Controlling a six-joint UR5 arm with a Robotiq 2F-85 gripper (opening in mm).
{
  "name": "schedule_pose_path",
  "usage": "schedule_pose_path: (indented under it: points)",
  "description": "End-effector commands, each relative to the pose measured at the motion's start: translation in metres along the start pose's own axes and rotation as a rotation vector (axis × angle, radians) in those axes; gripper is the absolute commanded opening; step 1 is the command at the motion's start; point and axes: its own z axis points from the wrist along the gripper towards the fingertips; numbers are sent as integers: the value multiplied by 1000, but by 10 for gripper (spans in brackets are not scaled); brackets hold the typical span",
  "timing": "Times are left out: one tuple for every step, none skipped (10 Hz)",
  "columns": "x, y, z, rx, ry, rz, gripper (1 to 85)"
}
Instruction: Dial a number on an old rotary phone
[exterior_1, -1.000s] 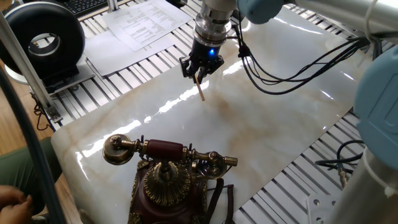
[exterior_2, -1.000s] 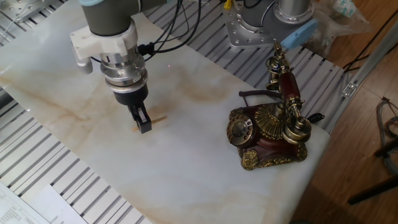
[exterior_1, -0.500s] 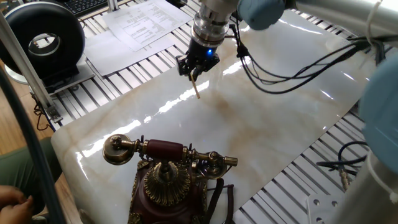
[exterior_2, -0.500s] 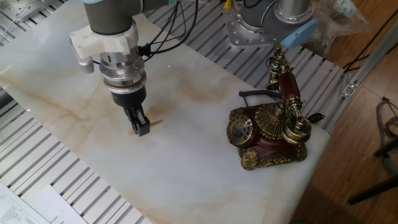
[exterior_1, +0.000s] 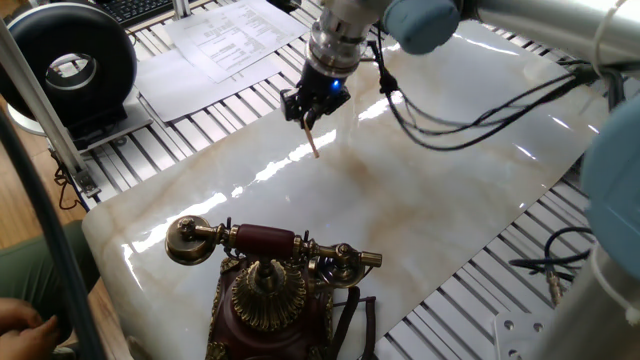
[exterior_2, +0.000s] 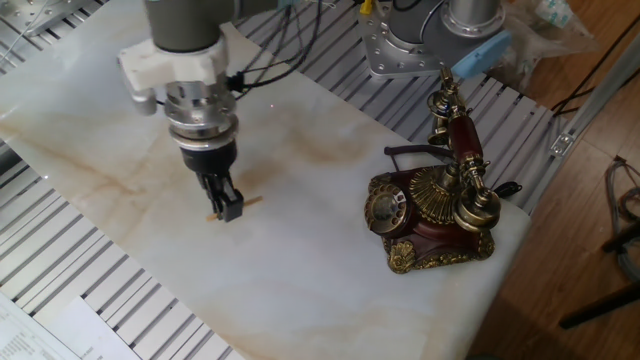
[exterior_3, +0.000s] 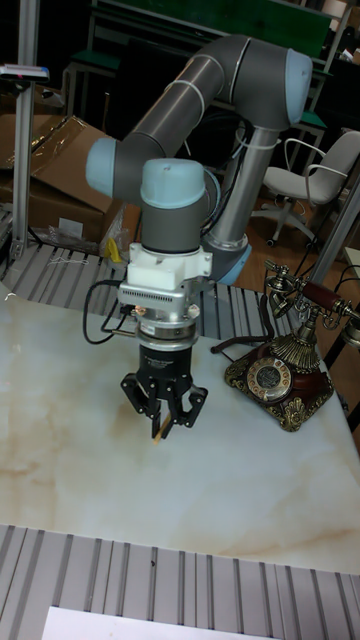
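Movement since earlier frame: black two-finger gripper (exterior_1: 312, 112), closed on one thin wooden stick (exterior_1: 312, 140), is carried farther from one maroon-and-brass antique rotary phone (exterior_2: 432, 210), which is set well apart beyond the fingertips. Risk: the slanted stick could slip in the fingers or miss a dial hole. Count: one gripper.

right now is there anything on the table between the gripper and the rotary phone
Nothing: in the other fixed view only bare marble tabletop separates the gripper, holding a thin wooden stick, from the rotary phone.

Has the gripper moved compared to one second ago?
Yes. The gripper, shut on a thin stick, shifted slightly away from the old rotary phone, toward the papers.
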Motion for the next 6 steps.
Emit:
schedule_pose_path:
  points:
    - [0,-9,-4,-16,46,-121,10]
    - [2,-5,-4,-34,52,-119,10]
    - [7,0,-4,-50,72,-90,10]
    - [7,-6,-5,-14,44,-75,10]
    - [19,4,-8,10,14,-37,10]
    - [31,20,-10,21,-10,1,10]
